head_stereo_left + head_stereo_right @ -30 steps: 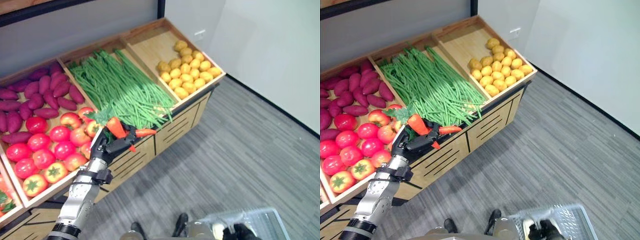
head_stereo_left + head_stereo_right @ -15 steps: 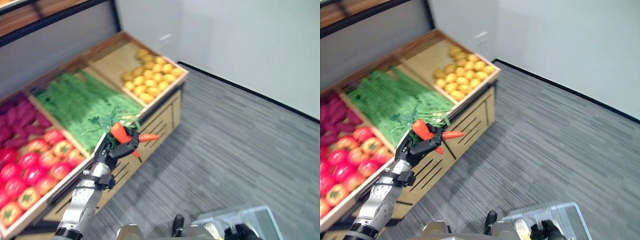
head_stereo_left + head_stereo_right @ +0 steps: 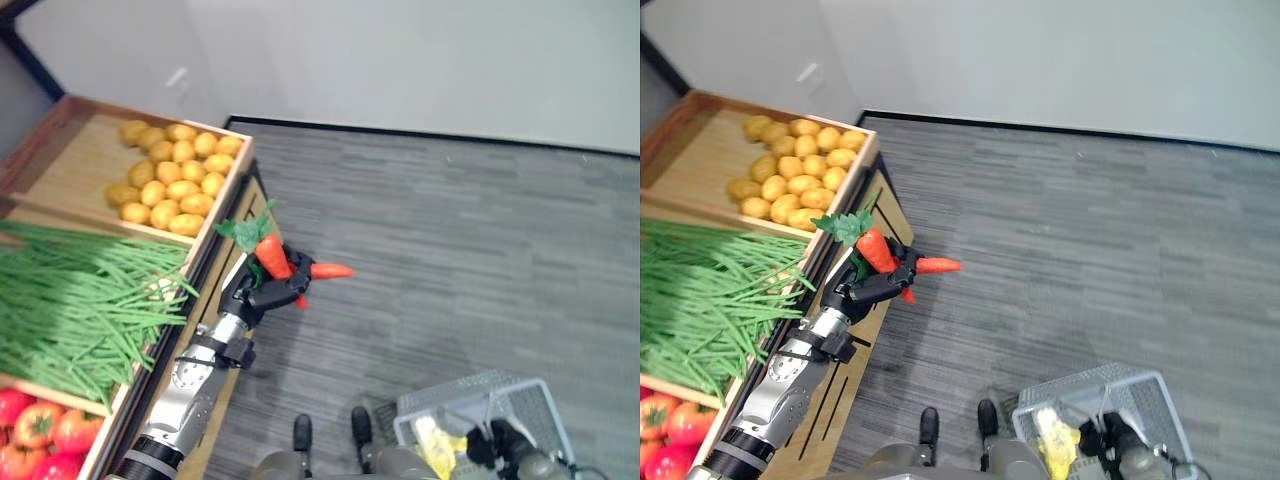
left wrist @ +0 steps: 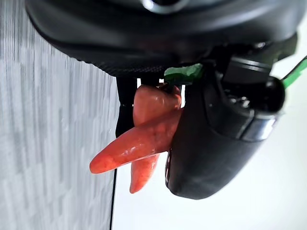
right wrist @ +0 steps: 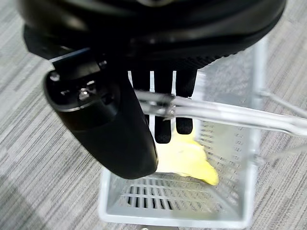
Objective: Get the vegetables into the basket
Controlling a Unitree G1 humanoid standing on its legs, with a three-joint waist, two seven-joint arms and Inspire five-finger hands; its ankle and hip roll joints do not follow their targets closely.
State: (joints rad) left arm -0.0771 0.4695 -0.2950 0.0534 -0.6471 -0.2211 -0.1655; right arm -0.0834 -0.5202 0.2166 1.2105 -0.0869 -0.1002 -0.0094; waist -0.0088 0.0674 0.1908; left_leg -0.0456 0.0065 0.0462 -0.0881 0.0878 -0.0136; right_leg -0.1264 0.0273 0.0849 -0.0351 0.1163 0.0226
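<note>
Nearest us, our right hand [image 5: 165, 103] has its fingers hooked round the handle of the basket [image 3: 520, 400], which hangs low at our right w/ a yellow item [image 5: 184, 155] already inside. Whole view has swung right vs. a sec ago, so that's the camera turning, not the stand moving; the basket now sits further into frame. Our left hand [image 3: 262, 292] is closed tight on the carrots [image 3: 285, 266], leafy tops up, now out over the grey floor [image 3: 450, 230], just clear of the stand's edge, well apart from the basket. We judge pick done, transfer underway. Beyond lie green beans [image 3: 70, 300] and potatoes [image 3: 175, 180].
</note>
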